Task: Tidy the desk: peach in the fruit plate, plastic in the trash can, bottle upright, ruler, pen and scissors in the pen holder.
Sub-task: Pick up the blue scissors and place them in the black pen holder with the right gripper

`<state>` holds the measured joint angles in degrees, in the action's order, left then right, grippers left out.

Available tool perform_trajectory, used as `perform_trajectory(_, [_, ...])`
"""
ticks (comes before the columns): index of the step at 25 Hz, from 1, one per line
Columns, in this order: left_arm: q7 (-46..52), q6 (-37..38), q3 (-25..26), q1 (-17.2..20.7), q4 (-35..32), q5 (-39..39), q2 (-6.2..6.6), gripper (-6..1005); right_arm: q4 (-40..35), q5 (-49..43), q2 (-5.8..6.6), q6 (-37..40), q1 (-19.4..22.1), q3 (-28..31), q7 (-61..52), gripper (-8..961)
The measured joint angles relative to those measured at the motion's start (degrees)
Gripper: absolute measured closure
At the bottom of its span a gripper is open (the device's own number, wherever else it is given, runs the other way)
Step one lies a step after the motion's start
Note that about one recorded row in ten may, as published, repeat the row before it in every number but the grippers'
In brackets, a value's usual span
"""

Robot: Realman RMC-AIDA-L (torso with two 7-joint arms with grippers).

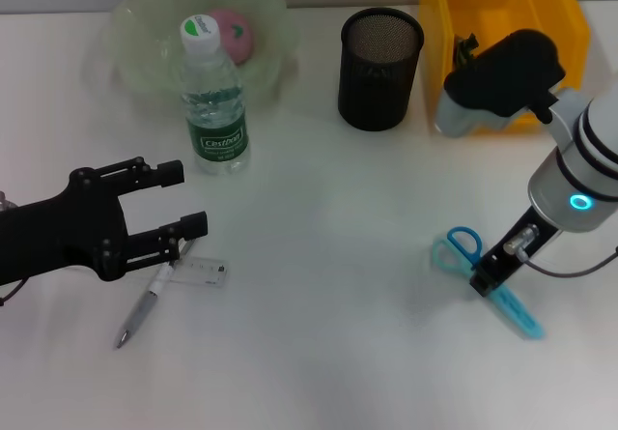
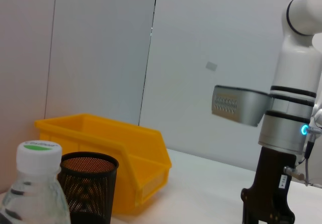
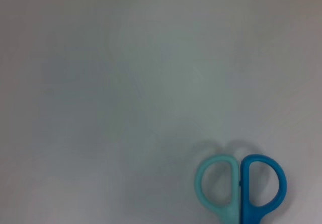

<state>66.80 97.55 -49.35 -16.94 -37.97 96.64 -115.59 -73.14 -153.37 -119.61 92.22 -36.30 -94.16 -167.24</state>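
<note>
The right gripper (image 1: pixel 480 280) is down on the blue scissors (image 1: pixel 483 273) near the right edge of the white table (image 1: pixel 328 256), at the neck between handles and blades; its jaws are closed on them. The left gripper (image 1: pixel 188 198) hangs partly open and empty above the clear ruler (image 1: pixel 198 273) and grey pen (image 1: pixel 145 304). Bare tabletop lies between them, with the plastic bottle (image 1: pixel 214 97) upright before the translucent plate (image 1: pixel 145 34) holding the peach (image 1: pixel 235 34), and the black mesh pen holder (image 1: pixel 379 68) beside the yellow bin (image 1: pixel 502 5).

right pincer (image 1: pixel 486 280) over scissors (image 1: pixel 473 261), bottle (image 1: pixel 213 97) upright
</note>
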Motion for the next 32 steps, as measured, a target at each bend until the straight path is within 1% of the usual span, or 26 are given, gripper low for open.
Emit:
perform_trajectory(2, [-0.01, 0.0, 0.31, 0.02, 0.0, -0.13, 0.01, 339, -3.33, 0.0, 0.09, -1.1, 1.57, 0.4, 0.25, 714])
perform_trajectory(4, [-0.01, 0.0, 0.6, 0.04, 0.0, -0.2, 0.01, 339, -4.39, 0.0, 0.12, -1.62, 2.06, 0.43, 0.26, 712])
perform_trajectory(7, [-0.52, 0.06, 2.31, 0.16, 0.0, -0.16, -0.07, 340, -8.79, 0.7, 0.17, -4.48, 4.01, 1.37, 0.54, 708])
perform_trajectory(10, [-0.7, 0.16, 2.54, 0.17, 0.0, -0.16, -0.09, 340, -10.3, 2.61, 0.2, -6.05, 4.82, 2.65, 1.51, 705])
perform_trajectory(12, [-0.71, 0.22, 2.8, 0.17, 0.0, -0.21, -0.11, 340, -11.26, 6.51, 0.24, -8.23, 5.4, 5.55, 3.54, 703])
perform_trajectory(13, [-0.71, 0.22, 2.8, 0.17, 0.0, -0.21, -0.11, 341, -11.26, 6.51, 0.24, -8.23, 5.4, 5.55, 3.54, 701])
perform_trajectory(14, [-0.71, 0.22, 2.84, 0.16, 0.0, -0.23, -0.12, 341, -11.29, 8.52, 0.25, -9.88, 5.64, 6.92, 4.79, 700])
perform_trajectory(18, [-0.71, 0.01, 2.86, 0.24, 0.0, -0.29, -0.14, 341, -11.49, 9.66, 0.26, -12.93, 5.89, 7.85, 5.96, 696])
perform_trajectory(21, [-0.71, -0.1, 2.92, 0.24, 0.0, -0.31, -0.21, 342, -12.01, 9.75, 0.26, -17.4, 6.34, 7.86, 6.32, 692])
perform_trajectory(22, [-0.71, -0.18, 3.01, 0.21, 0.0, -0.32, -0.3, 342, -12.45, 9.76, 0.26, -20.86, 6.75, 7.92, 6.71, 691])
perform_trajectory(23, [-0.71, -0.18, 3.01, 0.21, 0.0, -0.32, -0.3, 342, -12.45, 9.76, 0.26, -20.86, 6.75, 7.92, 6.71, 690])
perform_trajectory(26, [-0.78, -0.3, 3.56, 0.14, 0.0, -0.32, -0.63, 342, -12.87, 9.88, 0.26, -26.5, 7.3, 7.96, 7.25, 686])
perform_trajectory(27, [-0.8, -0.33, 3.98, 0.14, 0.0, -0.32, -0.8, 342, -12.7, 10.49, 0.23, -30.56, 7.73, 7.71, 7.79, 685])
perform_trajectory(28, [-0.8, -0.33, 3.98, 0.14, 0.0, -0.32, -0.8, 342, -12.7, 10.49, 0.23, -30.56, 7.73, 7.71, 7.79, 684])
perform_trajectory(29, [-0.8, -0.35, 4.33, 0.18, 0.0, -0.32, -0.96, 343, -12.12, 11.02, 0.18, -34.26, 8.33, 7.36, 8.22, 683])
perform_trajectory(30, [-0.8, -0.35, 4.33, 0.18, 0.0, -0.32, -0.96, 343, -12.12, 11.02, 0.18, -34.26, 8.33, 7.36, 8.22, 682])
perform_trajectory(32, [-0.8, -0.35, 4.45, 0.24, 0.0, -0.34, -1.05, 343, -10.81, 11.34, 0.14, -39.74, 9.12, 6.93, 8.42, 679])
